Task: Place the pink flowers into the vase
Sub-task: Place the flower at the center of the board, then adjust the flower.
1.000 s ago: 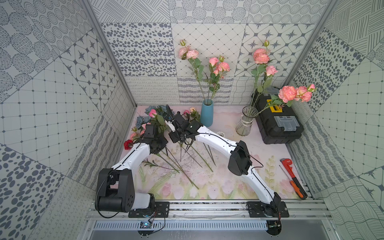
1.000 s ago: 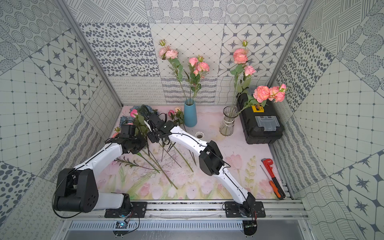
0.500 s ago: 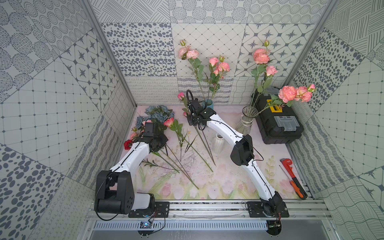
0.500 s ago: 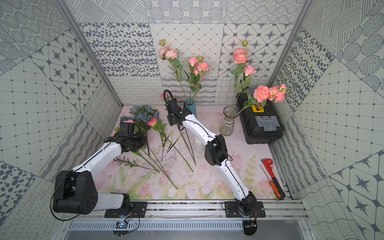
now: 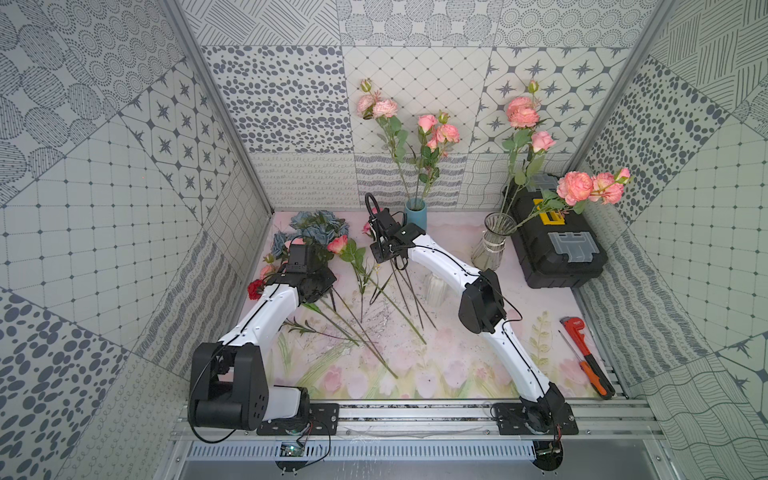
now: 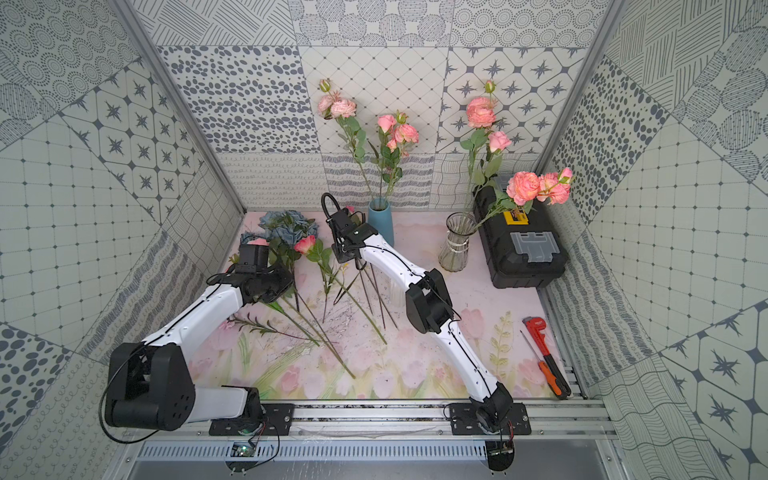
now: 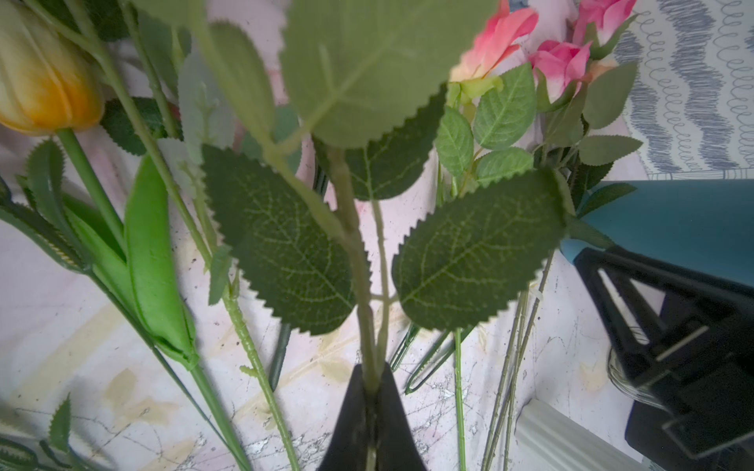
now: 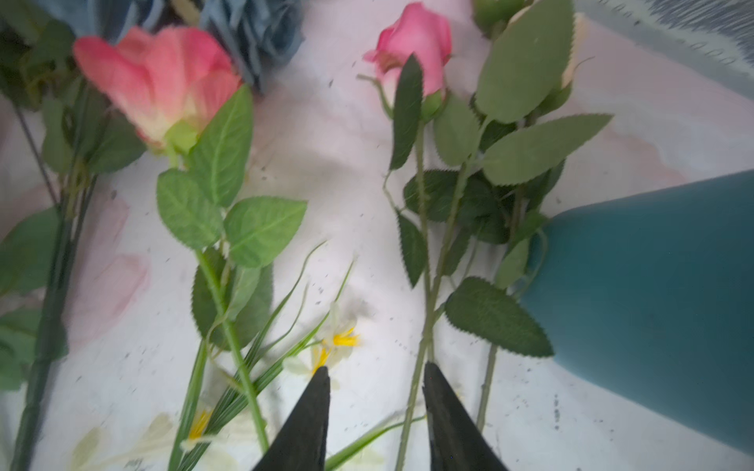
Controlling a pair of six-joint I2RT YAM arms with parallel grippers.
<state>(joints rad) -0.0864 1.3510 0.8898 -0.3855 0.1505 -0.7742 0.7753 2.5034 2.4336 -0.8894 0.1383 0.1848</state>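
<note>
A leafy green stem (image 7: 359, 261) is clamped in the closed left pincer (image 7: 369, 391). The right pincer (image 8: 375, 407) is seen partly open and empty above pink flowers (image 8: 412, 40) laid on the counter (image 8: 334, 163), just beside the blue vase (image 8: 653, 285) at its far edge.

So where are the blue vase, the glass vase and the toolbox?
Blue vase (image 5: 416, 217): in a top view, on its body.
Glass vase (image 5: 492, 242): in a top view, on its body.
Toolbox (image 5: 572, 247): in a top view, on its grey latch.
</note>
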